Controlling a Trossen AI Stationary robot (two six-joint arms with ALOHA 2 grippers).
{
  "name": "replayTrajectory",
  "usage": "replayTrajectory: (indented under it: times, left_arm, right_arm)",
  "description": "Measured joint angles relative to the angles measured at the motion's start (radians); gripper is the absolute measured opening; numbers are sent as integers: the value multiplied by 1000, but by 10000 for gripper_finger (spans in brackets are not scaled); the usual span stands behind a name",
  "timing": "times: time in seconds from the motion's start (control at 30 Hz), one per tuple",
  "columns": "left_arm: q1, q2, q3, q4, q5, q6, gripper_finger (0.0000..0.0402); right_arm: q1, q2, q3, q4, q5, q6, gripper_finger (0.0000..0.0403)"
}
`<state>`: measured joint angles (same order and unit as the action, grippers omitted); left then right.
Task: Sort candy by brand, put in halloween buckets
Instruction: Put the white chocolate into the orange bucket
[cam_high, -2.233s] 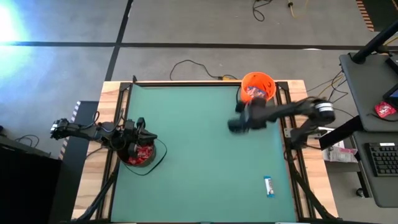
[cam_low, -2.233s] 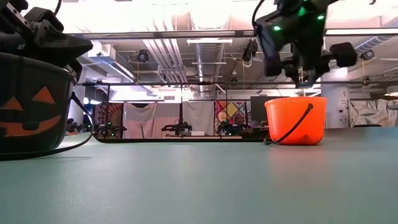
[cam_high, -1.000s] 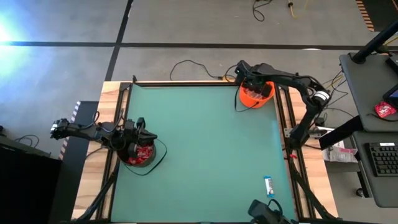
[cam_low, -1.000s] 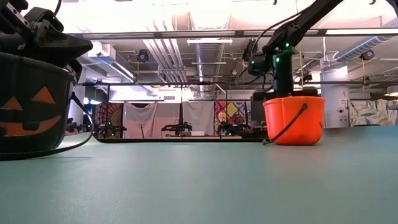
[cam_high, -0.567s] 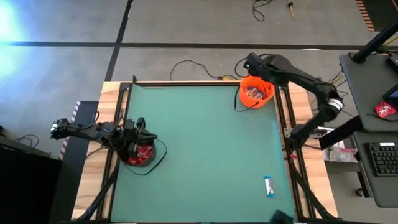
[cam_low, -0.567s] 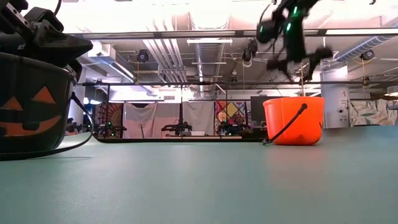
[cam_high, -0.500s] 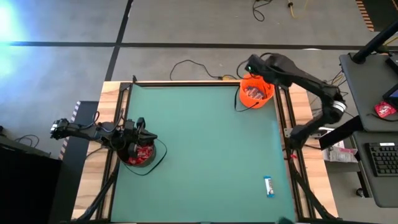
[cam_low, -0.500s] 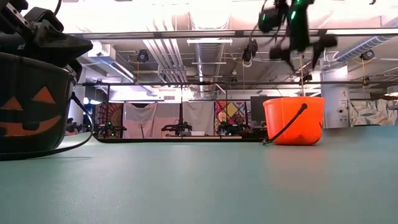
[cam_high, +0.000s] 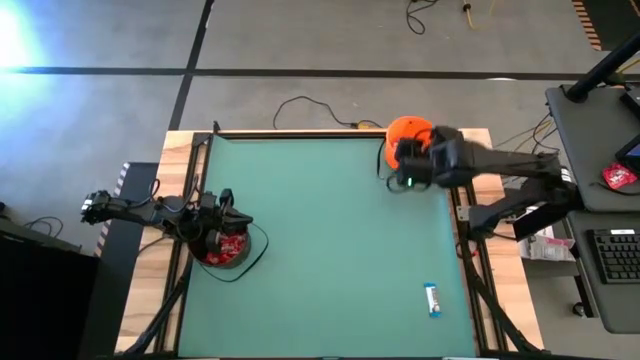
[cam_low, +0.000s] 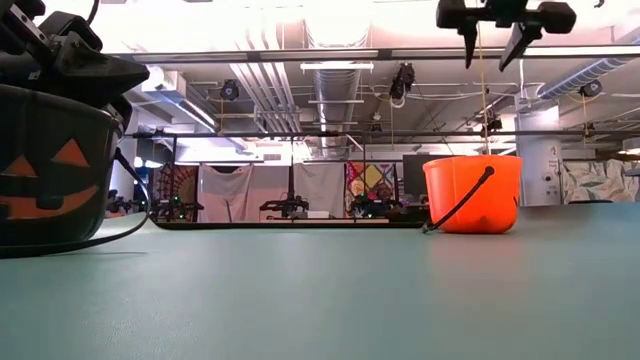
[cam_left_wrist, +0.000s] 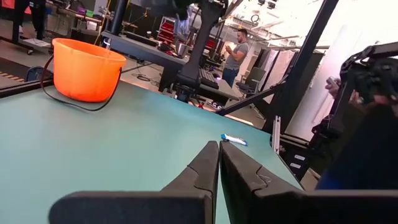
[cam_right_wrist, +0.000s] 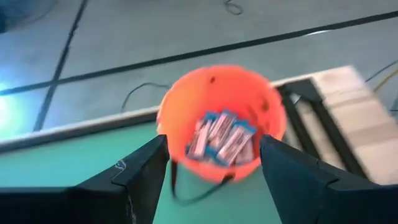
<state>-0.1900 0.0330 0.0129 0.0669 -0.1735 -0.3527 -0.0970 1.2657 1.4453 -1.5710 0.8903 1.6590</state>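
Note:
The orange bucket (cam_high: 412, 133) stands at the table's far right corner and holds several white-and-blue bars (cam_right_wrist: 221, 137). My right gripper (cam_low: 490, 42) hangs open high above it, fingers pointing down, empty; the right wrist view looks down into the bucket (cam_right_wrist: 217, 118). One white-and-blue bar (cam_high: 432, 298) lies flat near the table's near right corner. The black bucket (cam_high: 224, 248) stands at the left edge with shiny red packets (cam_high: 230, 245) inside. My left gripper (cam_left_wrist: 218, 163) is shut and empty, over the black bucket (cam_low: 50, 170).
The orange bucket's thin handle (cam_high: 384, 168) lies on the green mat beside it, and the black bucket's wire handle (cam_high: 258, 252) lies on the mat too. A pinkish-red packet (cam_high: 620, 177) sits on a side desk off the table. A person (cam_left_wrist: 236, 53) stands far behind.
My right gripper was down in the orange bucket a second ago. It has risen straight out of it, swung briefly beyond the table's far edge, and now hangs high above the bucket's near left side. The buckets and the lone bar have stayed put.

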Motion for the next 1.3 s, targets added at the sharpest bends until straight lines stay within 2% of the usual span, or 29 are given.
replayTrajectory:
  times: [0.13, 0.27, 0.33, 0.4, 0.57, 0.73, 0.8, 1.0, 1.3]
  left_arm:
    - [0, 0, 0, 0, 0, 0, 0]
    - [0, 0, 0, 0, 0, 0, 0]
    - [0, 0, 0, 0, 0, 0, 0]
    - [0, 0, 0, 0, 0, 0, 0]
    - [0, 0, 0, 0, 0, 0, 0]
    - [0, 0, 0, 0, 0, 0, 0]
    - [0, 0, 0, 0, 0, 0, 0]
    - [0, 0, 0, 0, 0, 0, 0]
    - [0, 0, 0, 0, 0, 0, 0]
  right_arm:
    - [144, 13, -72, 0, -12, 129, 248]
    - [232, 7, -126, -1, -31, 158, 247]
    - [271, 5, -160, -1, -65, 224, 244]
    - [301, 5, -196, 1, -170, 327, 242]
    - [405, 6, -295, 15, -530, 471, 244]
    - [551, 5, -376, 74, -779, 622, 269]
    - [612, 5, -396, 162, -845, 669, 281]
    - [756, 31, -431, 429, -858, 740, 314]
    - [923, 243, -356, 432, -916, 750, 340]
